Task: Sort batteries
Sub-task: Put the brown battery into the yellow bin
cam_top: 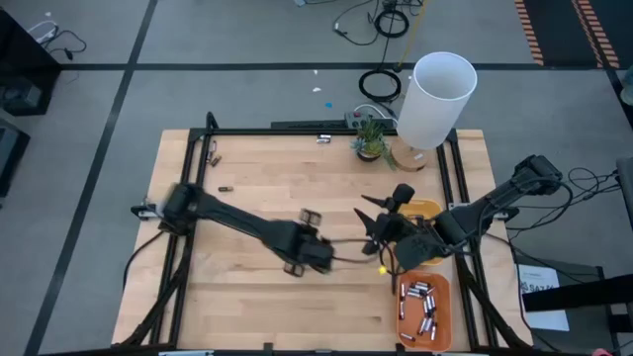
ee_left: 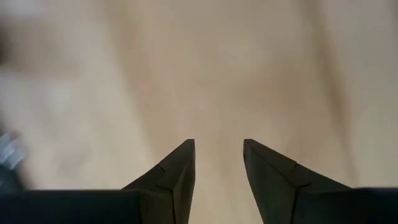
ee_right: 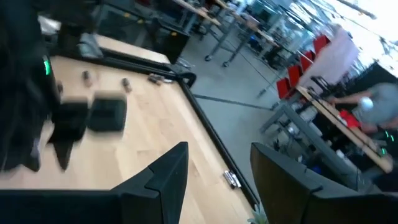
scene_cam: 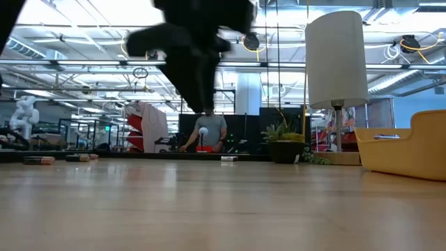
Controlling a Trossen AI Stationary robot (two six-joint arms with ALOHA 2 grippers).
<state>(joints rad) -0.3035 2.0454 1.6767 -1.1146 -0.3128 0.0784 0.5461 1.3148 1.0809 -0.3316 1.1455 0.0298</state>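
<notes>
Several batteries (cam_top: 423,309) lie in the orange tray (cam_top: 442,334) at the table's near right corner. Loose batteries lie on the wood near the far left corner (cam_top: 225,188) (cam_top: 213,156) and by the far edge (cam_top: 323,139); the low view shows them far off (scene_cam: 38,160) (scene_cam: 228,158). My left gripper (cam_top: 315,252) (ee_left: 219,149) hangs open over bare wood at mid-table, holding nothing. My right gripper (cam_top: 368,222) (ee_right: 219,163) is open too, raised just right of it beside the yellow tray (cam_top: 427,209), its fingers pointing toward the table's left.
A white lamp (cam_top: 440,97) and a small potted plant (cam_top: 371,138) stand at the far right. The yellow tray (scene_cam: 411,148) sits on the right in the low view. A black frame (cam_top: 297,130) edges the table. A person (scene_cam: 209,130) is in the room behind. Bare wood spreads over the near left.
</notes>
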